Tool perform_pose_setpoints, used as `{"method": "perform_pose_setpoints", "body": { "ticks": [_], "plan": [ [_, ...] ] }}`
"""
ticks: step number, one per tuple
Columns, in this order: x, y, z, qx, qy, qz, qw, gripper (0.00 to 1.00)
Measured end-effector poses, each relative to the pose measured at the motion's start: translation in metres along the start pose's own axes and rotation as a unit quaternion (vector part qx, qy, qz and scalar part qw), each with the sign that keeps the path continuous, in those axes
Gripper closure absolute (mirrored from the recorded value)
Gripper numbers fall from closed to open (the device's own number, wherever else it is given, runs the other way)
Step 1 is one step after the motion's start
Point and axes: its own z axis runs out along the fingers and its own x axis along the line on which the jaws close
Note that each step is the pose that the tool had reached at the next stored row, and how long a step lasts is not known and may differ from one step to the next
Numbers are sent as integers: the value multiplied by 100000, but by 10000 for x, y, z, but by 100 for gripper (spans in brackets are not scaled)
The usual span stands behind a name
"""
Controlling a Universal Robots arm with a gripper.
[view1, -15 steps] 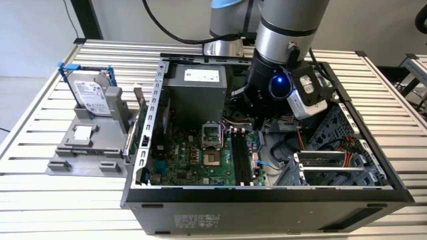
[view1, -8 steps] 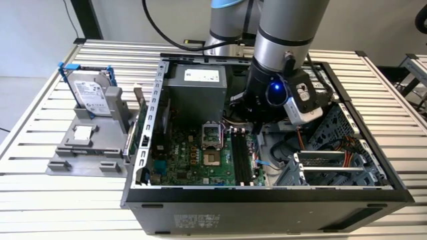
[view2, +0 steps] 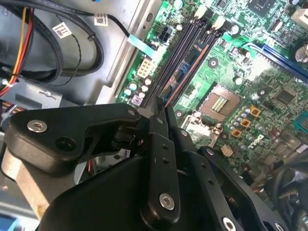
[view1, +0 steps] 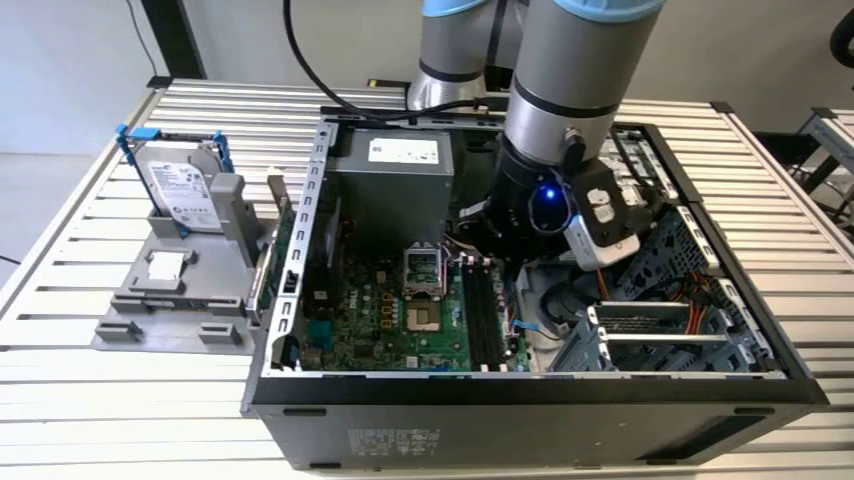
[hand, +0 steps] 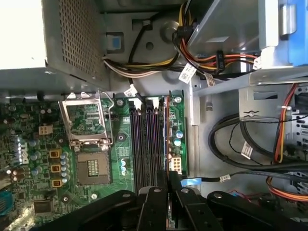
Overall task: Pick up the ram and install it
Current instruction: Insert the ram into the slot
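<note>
Well, starting at the exterior view's left, the silver hard drive (view1: 178, 190) in its blue frame stands upright on the grey fixture (view1: 167, 300), out on the slatted table (view1: 80, 400) and well apart from me. Next comes the open computer case (view1: 534, 420), with the power supply (view1: 394, 175) at its far end and the green motherboard (view1: 374, 320) lying flat on its floor. The processor socket (view1: 424, 320) sits near the board's middle with its metal lid flipped up. Just past that the black memory slots (view1: 483, 320) run side by side, and that is where my arm (view1: 574, 90) comes down into the case. In the second wrist view my gripper (view2: 161, 111) is low over one end of those slots, its fingers (view2: 159, 144) pressed together on the ram (view2: 186, 74), which I see at a slant as a blue-green strip with dark chips and a reddish line. The first wrist view shows the same pinch from the other side. There the ram runs out from between my fingertips along the outermost slot, the one nearest the board's edge and the bare metal wall. Whether it is pushed fully home I cannot tell. Toward the exterior view's right lie black cables (view1: 574, 300) and the grey drive cage (view1: 654, 335).
</note>
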Motion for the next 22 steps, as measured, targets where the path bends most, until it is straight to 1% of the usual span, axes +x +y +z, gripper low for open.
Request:
{"method": "perform_pose_setpoints", "body": {
  "ticks": [11, 16, 19, 22],
  "plan": [
    [6, -12, 200, 5, 0, -4, 100000, 100],
    [8, -22, 289, 13, 49, -2, 100000, 100],
    [7, -49, 303, 19, 175, 0, 100000, 100],
    [7, -53, 304, 29, 250, 21, 100000, 100]
  ]
}}
